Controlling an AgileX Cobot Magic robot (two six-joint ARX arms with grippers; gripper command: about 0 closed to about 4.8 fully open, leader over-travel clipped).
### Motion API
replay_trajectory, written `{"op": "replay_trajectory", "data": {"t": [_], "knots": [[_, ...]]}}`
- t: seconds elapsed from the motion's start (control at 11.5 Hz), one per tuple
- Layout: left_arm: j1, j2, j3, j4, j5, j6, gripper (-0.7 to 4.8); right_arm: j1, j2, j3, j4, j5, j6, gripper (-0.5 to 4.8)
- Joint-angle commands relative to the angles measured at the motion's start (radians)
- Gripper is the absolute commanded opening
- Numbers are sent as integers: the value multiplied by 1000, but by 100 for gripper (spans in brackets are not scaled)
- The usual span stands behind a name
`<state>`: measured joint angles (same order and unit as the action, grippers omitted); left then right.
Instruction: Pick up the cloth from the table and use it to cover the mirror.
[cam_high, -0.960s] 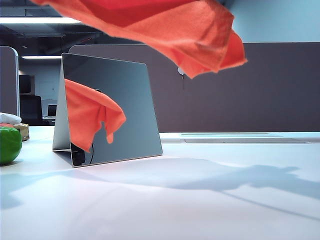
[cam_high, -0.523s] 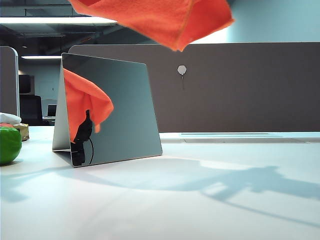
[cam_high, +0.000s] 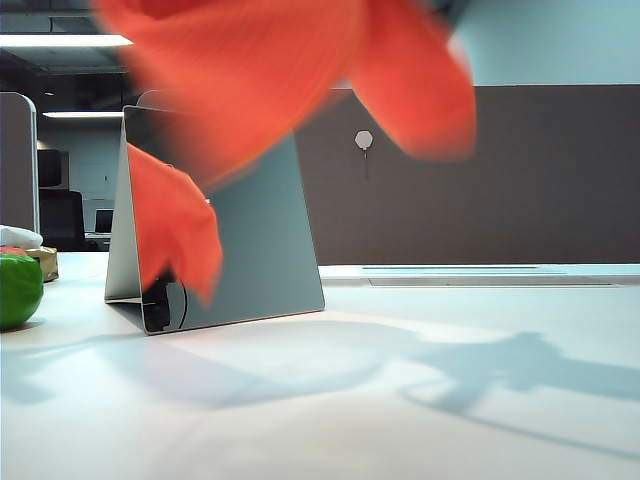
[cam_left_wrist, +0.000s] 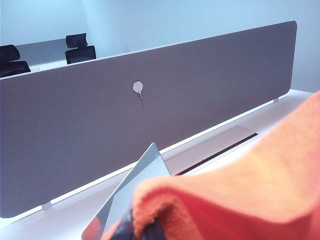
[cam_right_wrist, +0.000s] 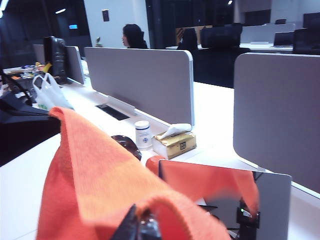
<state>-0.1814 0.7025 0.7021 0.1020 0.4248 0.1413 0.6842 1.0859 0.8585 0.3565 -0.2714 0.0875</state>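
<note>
Cloth (cam_high: 260, 90) hangs blurry above the mirror (cam_high: 250, 240). My left hand (cam_left_wrist: 147, 231) and right hand (cam_right_wrist: 141, 226) each pinch its edge tight.

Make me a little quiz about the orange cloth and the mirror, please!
1. True or false: the cloth lies flat on the table.
2. Which stands left of the mirror in the exterior view? A) green ball B) red cup C) blue box
3. What are the left gripper and right gripper shut on?

Key
1. False. It hangs in the air above the mirror, partly in front of its top.
2. A, the green ball.
3. The cloth: each gripper's jaws pinch a part of it.
</note>
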Motion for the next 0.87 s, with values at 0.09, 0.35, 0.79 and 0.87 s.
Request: {"op": "replay_trajectory", "data": {"t": [0.09, 0.35, 0.79, 0.87], "knots": [[1, -3, 5, 18, -2, 5, -6, 0, -4, 4, 79, -27, 26, -1], [2, 13, 5, -34, -208, 0, -6, -9, 12, 4, 120, 108, 9, -1], [0, 149, 5, -54, -157, -132, -6, -92, 227, 84, 127, 115, -45, -1], [0, 179, 5, -32, -145, -143, -6, -142, 369, 193, 117, 115, -90, -1]]}}
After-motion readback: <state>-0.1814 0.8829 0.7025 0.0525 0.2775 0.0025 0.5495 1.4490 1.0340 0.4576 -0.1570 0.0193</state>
